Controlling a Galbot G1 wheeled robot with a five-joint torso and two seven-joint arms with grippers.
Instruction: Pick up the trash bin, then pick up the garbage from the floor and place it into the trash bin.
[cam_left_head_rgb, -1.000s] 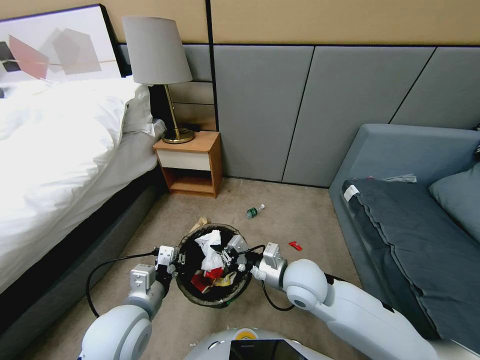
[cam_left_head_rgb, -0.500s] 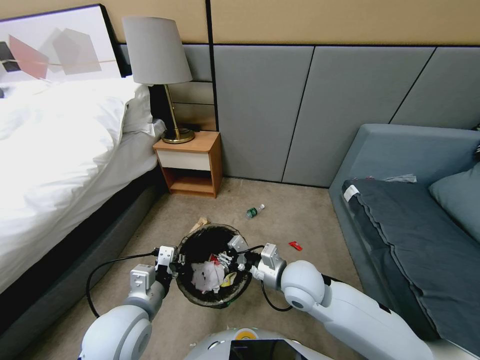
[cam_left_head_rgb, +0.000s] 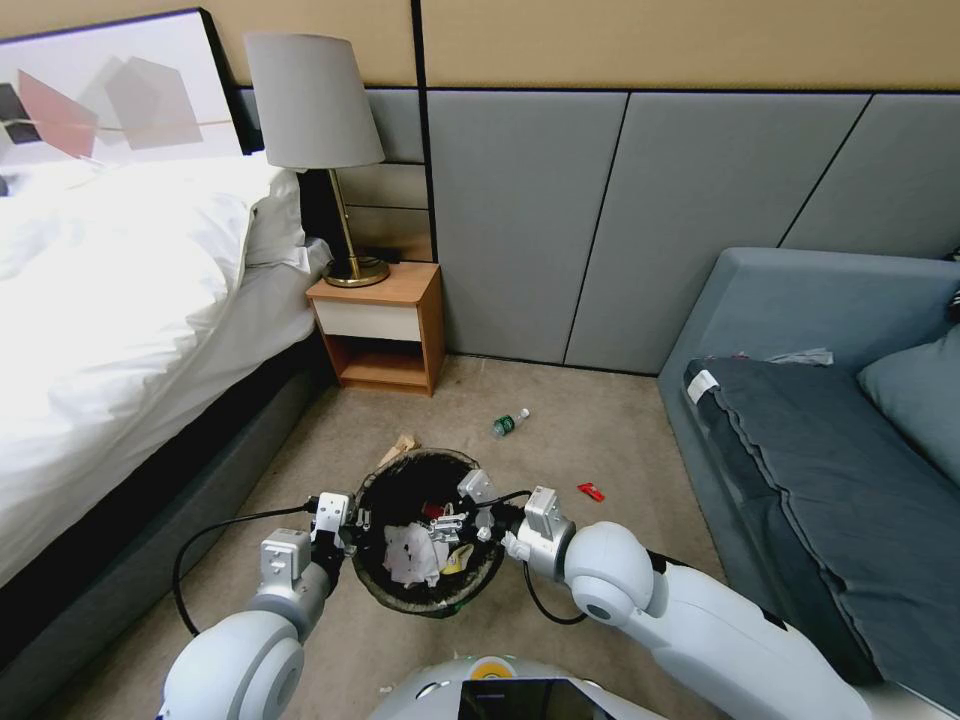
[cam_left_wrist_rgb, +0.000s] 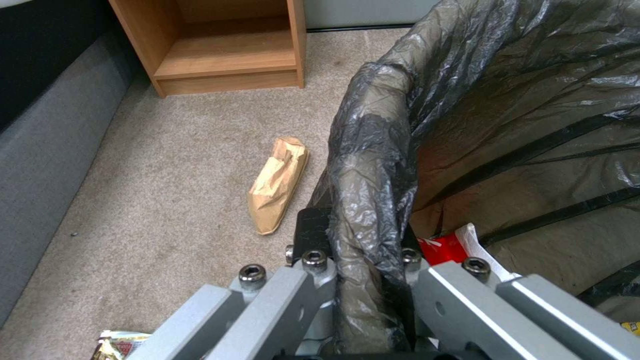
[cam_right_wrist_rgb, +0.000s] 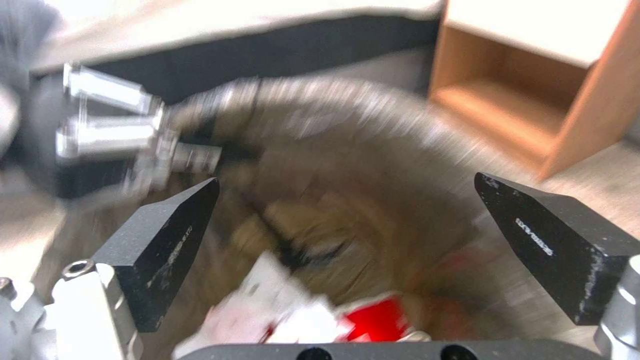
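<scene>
Black-lined trash bin (cam_left_head_rgb: 395, 590) sits low-centre in your head view, left gripper (cam_left_wrist_rgb: 363, 272) pinching its rim, right gripper (cam_left_head_rgb: 452, 523) spread wide and empty above the garbage (cam_left_head_rgb: 412, 552) inside.

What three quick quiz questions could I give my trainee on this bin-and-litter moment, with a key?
1. True or false: the left gripper is clamped on the trash bin rim.
2. The right gripper, over the bin, is: A open and empty, B shut on a white wad.
3. Name one piece of litter on the carpet.

Key
1. True; its fingers pinch the bagged rim.
2. A.
3. Any of: the green-labelled bottle, the red wrapper, the tan paper scrap.
</scene>
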